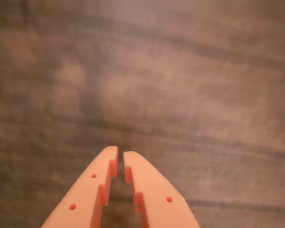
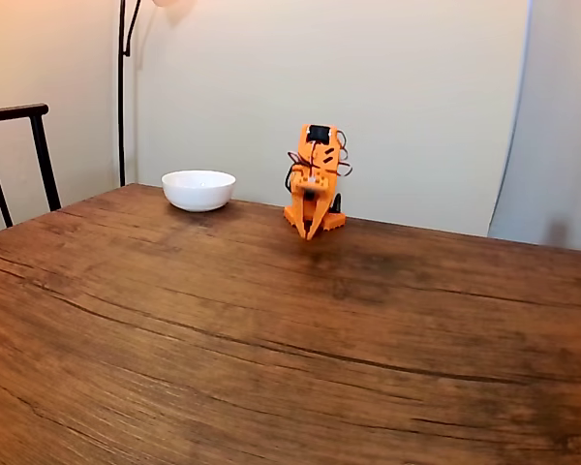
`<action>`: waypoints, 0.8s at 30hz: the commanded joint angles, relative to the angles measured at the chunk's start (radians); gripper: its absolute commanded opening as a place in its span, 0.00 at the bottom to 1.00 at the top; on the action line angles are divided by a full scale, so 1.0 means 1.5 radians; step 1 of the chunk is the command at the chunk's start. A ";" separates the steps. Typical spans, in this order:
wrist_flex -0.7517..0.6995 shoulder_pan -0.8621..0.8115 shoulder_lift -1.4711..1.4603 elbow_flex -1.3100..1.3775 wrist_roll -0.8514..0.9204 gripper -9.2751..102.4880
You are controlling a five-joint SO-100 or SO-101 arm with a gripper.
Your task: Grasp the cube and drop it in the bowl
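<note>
- Your gripper [image 1: 120,153] is pressed nearly closed, with just a thin slit between the orange tips and nothing caught there; the wrist view looks past them onto bare wood grain.
- In the fixed view the arm [image 2: 315,179] sits folded at the far edge of the table [image 2: 271,349], its gripper [image 2: 309,232] pointing down just above the wood. That reads as a rest pose, so I judge the task has not started.
- The bowl [image 2: 198,189] stands on the table to the left of the arm in the fixed view, near it but apart, upright and apparently empty. Being that close, it should make for a short carry.
- I cannot find the cube on the wood in the wrist view or the fixed view, so I cannot tell you where it lies.
- Before reaching, you need to locate it, then spread the fingers.
</note>
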State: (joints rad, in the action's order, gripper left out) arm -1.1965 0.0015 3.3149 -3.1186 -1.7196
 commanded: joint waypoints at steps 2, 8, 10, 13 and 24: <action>-0.057 0.001 0.004 0.005 0.002 0.08; -0.108 0.001 0.004 0.005 0.000 0.08; -0.108 0.001 0.004 0.005 -0.001 0.08; -0.108 0.001 0.004 0.005 -0.004 0.08; -0.109 0.001 0.004 0.005 -0.006 0.08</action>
State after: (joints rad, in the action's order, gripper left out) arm -1.2947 0.0015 3.3318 -3.1170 -1.7227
